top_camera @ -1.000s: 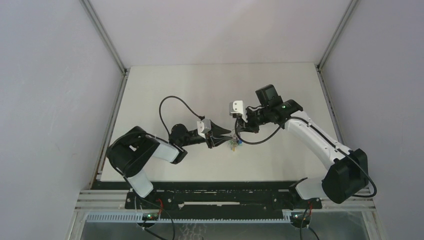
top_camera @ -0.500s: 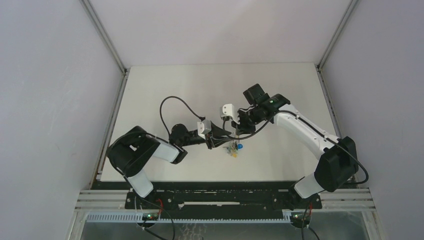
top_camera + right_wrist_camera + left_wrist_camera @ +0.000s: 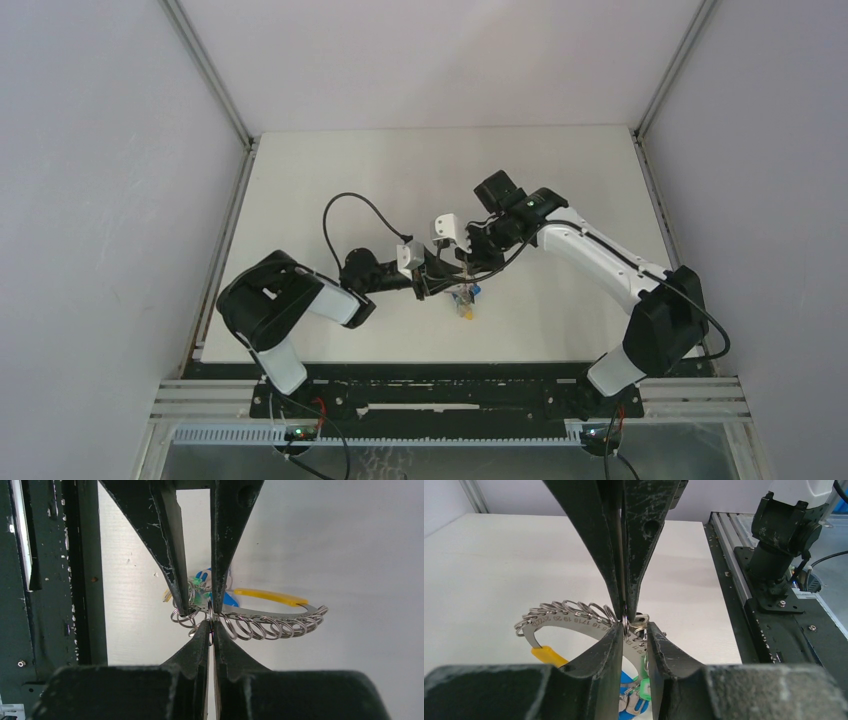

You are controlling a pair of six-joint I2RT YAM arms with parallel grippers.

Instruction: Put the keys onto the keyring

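Observation:
The keyring (image 3: 466, 300) is a silvery numbered band (image 3: 569, 622) carrying several small split rings, with a yellow-orange piece (image 3: 546, 655) and blue and green tags (image 3: 636, 690) hanging below. It hangs well above the table. My left gripper (image 3: 631, 630) is partly open across the band near its tagged end. My right gripper (image 3: 210, 625) comes in from the opposite side and is shut, its tips pinching one small ring (image 3: 625, 622) on the band (image 3: 270, 614). A thin dark sliver shows between its pads. I cannot make out the keys. From above, both grippers (image 3: 462, 275) meet over the keyring.
The black rail (image 3: 734, 555) and the right arm's base (image 3: 779, 555) lie along the table's near edge. A black cable loop (image 3: 350, 205) arches over the left arm. Grey walls close in the left and right sides.
The right arm has swung left, bringing its shut tips onto the keyring at the left gripper. The keyring has shifted slightly, and the left fingers have narrowed a little.

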